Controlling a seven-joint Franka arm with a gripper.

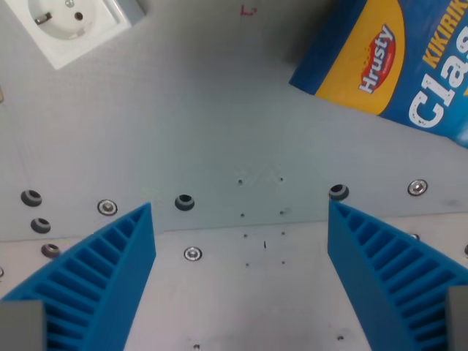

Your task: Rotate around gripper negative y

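Note:
My gripper (pixel 240 208) is open and empty, its two blue ribbed fingers (pixel 110 270) rising from the bottom corners of the wrist view with a wide gap between them. It hangs over a grey metal table (pixel 212 124) with bolt holes and screws. Nothing lies between the fingers.
A blue and yellow "Hrusty" snack bag (pixel 395 62) lies at the wrist view's top right. A white power socket (pixel 69 25) sits at the top left. A row of screws and holes (pixel 184 202) crosses the table just beyond the fingertips.

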